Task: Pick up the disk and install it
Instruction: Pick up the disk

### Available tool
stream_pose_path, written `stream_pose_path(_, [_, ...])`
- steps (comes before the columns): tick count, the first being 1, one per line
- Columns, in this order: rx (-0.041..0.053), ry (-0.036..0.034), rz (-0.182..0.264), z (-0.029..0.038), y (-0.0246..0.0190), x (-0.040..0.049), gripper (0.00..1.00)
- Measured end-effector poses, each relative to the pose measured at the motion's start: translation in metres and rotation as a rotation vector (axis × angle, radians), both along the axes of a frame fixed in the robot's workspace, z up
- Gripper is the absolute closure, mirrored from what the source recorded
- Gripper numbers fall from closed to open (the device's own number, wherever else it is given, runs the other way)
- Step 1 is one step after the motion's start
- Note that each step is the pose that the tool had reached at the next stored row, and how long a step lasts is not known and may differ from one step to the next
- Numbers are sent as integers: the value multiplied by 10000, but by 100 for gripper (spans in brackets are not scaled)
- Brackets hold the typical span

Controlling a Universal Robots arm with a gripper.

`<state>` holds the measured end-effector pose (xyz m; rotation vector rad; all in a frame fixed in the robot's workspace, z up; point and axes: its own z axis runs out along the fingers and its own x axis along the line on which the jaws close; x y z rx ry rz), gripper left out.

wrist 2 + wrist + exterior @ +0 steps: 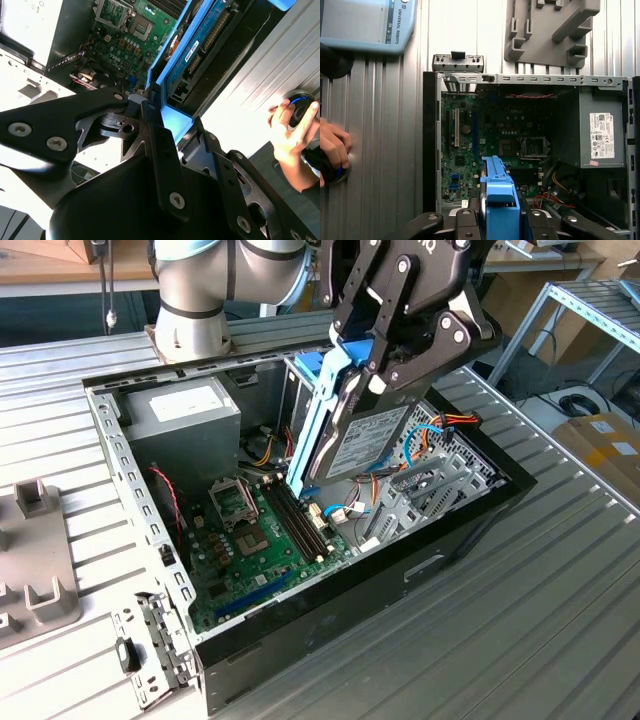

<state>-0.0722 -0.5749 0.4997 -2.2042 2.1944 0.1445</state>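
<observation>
**Ribbed grey metal table** (560, 620). Bears the case and the grey fixture.

**Open black desktop computer case** (350, 610), side panel off. Lies flat on the table with its open face upward, presumably to give reach from above.

**Green motherboard** (250, 550). Lines the floor of the case, directly under the held item.

**Grey power-supply box with white label** (180, 415). Fixed in a corner of the case, toward the exterior view's left, well apart from the gripper.

**Grey moulded plastic fixture** (35, 570). Rests on the table outside the case, at the exterior view's left edge. Untouched.

**Black linkage gripper** (405, 355). Hangs over the case interior, jaws drawn together and clamped on the upper end of the disk. Touches nothing else.

**Flat black-and-silver disk with white label, framed by a blue plastic carrier** (375, 445). Gripped at its upper end and held steeply on edge above the open case. Lower end close over the motherboard. Likely held on edge for sliding into a bay rather than for laying flat. Contact with the board: cannot tell, lower corner hidden by the carrier. Not yet seated.

**Person's hand** (290, 130). Rests on a small dark rounded object (300, 107), possibly a mouse, on the table and well clear of the case.
</observation>
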Motion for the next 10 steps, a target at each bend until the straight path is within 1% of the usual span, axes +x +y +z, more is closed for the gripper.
stream_pose_path(10, [-1,10,0,-13,-15,27,63])
